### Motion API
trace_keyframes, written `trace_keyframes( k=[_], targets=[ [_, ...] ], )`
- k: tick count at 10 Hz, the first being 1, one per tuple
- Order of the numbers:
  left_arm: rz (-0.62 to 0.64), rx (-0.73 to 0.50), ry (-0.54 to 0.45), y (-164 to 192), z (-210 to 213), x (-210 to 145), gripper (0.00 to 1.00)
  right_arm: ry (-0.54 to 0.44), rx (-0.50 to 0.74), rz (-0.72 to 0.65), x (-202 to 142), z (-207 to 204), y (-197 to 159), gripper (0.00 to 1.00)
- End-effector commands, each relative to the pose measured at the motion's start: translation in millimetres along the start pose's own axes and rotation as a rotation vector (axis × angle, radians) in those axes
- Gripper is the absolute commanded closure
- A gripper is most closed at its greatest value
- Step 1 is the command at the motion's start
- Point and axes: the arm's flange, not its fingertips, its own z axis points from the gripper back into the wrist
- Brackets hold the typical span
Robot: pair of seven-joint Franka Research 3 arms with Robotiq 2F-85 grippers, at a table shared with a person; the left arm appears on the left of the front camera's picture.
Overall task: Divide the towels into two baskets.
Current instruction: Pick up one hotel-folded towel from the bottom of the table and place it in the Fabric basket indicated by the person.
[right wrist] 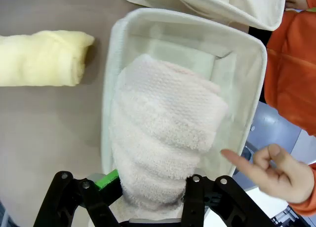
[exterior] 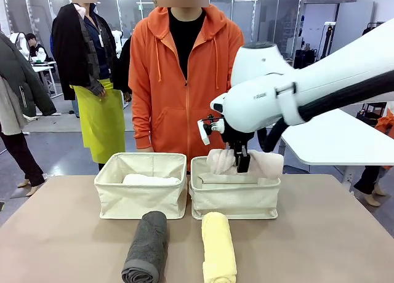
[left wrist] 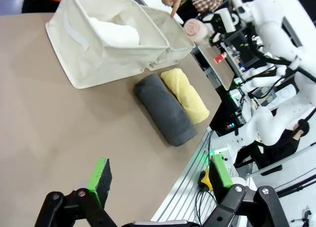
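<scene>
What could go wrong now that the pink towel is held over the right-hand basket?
1. The pink towel in the right tool looks about as long as the basket, so an end may hang up on the rim when let go.
2. The person's hand points close to that basket's corner; lowering the towel could brush it.
3. The basket is soft; pressing down might dent or shift it.

Beyond the tan table (exterior: 345, 234): grey floor (exterior: 68, 154) off its far left corner, a white side table (exterior: 332, 138) past its far right corner, glass partition walls (exterior: 129, 12) well behind it, all brightly and evenly lit.
</scene>
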Motion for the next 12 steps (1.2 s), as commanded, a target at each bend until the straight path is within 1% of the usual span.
trace_keyframes(
  k=[1,3,4,6,7,8,9,10,11,12],
  targets=[
    [-0.002,-0.012,0.003,-3,4,-2,0.0,0.0,-0.046,0.038,-4,-13,-14,0.65],
    [-0.002,-0.012,0.003,-3,4,-2,0.0,0.013,-0.088,0.033,-5,-39,-19,0.65],
    [-0.002,-0.012,0.003,-3,4,-2,0.0,0.004,-0.105,0.029,-5,-51,-21,0.65],
    [-0.002,-0.012,0.003,-3,4,-2,0.0,0.044,-0.131,0.059,0,-75,-23,0.65],
    [-0.002,-0.012,0.003,-3,4,-2,0.0,0.035,-0.133,0.049,2,-83,-24,0.63],
    [-0.002,-0.012,0.003,-3,4,-2,0.0,0.024,-0.131,0.031,2,-88,-23,0.48],
    [-0.002,-0.012,0.003,-3,4,-2,0.0,0.02,-0.12,0.019,0,-90,-22,0.4],
    [-0.002,-0.012,0.003,-3,4,-2,0.0,0.026,-0.115,0.011,-2,-92,-23,0.24],
    [-0.002,-0.012,0.003,-3,4,-2,0.0,0.016,-0.108,0.0,-3,-92,-23,0.16],
    [-0.002,-0.012,0.003,-3,4,-2,0.0,0.016,-0.107,-0.005,-4,-92,-23,0.0]
  ],
)
